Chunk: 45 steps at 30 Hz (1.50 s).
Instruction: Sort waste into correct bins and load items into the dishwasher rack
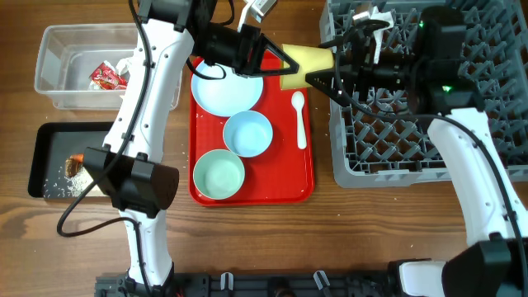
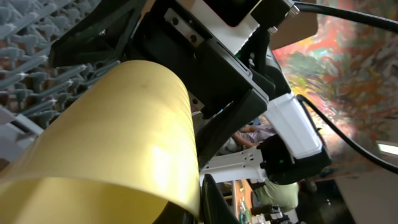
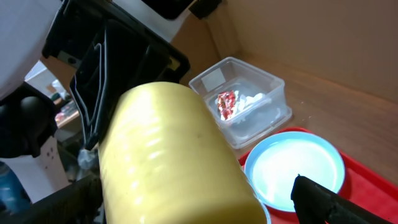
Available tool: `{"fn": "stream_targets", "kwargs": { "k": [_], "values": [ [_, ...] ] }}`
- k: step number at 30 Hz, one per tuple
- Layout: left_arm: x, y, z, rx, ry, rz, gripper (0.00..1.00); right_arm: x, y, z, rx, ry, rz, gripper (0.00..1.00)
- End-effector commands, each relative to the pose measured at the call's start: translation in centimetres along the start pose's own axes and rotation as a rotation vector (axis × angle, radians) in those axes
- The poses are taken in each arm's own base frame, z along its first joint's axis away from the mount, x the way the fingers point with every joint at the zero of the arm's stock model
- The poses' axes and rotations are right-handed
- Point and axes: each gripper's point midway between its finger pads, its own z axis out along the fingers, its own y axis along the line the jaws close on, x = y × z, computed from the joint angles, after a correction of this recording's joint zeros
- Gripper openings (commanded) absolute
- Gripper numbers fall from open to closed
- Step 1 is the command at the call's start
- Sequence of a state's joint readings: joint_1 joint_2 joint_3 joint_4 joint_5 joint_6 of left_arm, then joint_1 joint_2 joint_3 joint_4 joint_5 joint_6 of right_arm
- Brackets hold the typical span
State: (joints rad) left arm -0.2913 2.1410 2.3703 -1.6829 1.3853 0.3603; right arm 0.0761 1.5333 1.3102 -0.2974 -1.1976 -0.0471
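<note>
Left claw (image 1: 285, 64) pinching yellow cup (image 1: 304, 58); right claw (image 1: 320, 66) wide open, straddling it, beside grey rack (image 1: 495, 82).

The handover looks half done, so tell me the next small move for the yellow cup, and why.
Probably close the right gripper on the yellow cup. Its jaws stand open on either side of the cup, while the left gripper is shut on the cup's other end, beside the dishwasher rack. The left should let go only once the right has a grip.
</note>
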Motion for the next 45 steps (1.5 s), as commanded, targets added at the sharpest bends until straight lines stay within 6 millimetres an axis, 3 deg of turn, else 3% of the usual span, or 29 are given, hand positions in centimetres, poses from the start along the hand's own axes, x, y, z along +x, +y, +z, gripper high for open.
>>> {"fn": "stream_targets", "kwargs": {
  "k": [1,3,7,16,27,39,43,45],
  "values": [
    [0.1,-1.3,-0.6,-0.008,-0.012,0.029,0.04,0.0,0.1,0.3,-0.038,0.001,-0.002,0.86],
    [0.2,-0.9,-0.6,-0.032,-0.006,0.029,0.04,-0.3,0.6,0.2,-0.064,-0.007,-0.016,0.71],
    [0.4,-0.2,-0.7,-0.071,0.004,0.028,0.04,-0.4,1.5,0.1,-0.119,-0.012,-0.026,0.59],
    [0.1,0.8,-2.2,-0.112,-0.023,0.019,0.04,0.0,3.0,-0.1,-0.208,-0.004,0.015,0.54],
    [0.0,0.8,-2.2,-0.112,-0.024,0.020,0.04,0.2,5.3,1.4,-0.294,0.016,-0.014,0.69],
    [0.0,0.7,-2.2,-0.111,-0.024,0.020,0.04,0.3,6.1,2.1,-0.321,0.023,-0.035,0.70],
    [0.0,0.6,-2.2,-0.100,-0.028,0.021,0.04,0.3,6.1,2.1,-0.321,0.023,-0.034,0.86],
    [-0.2,0.0,-2.2,-0.067,-0.037,0.023,0.04,0.2,6.0,2.0,-0.320,0.020,-0.038,0.89]
  ]
}}
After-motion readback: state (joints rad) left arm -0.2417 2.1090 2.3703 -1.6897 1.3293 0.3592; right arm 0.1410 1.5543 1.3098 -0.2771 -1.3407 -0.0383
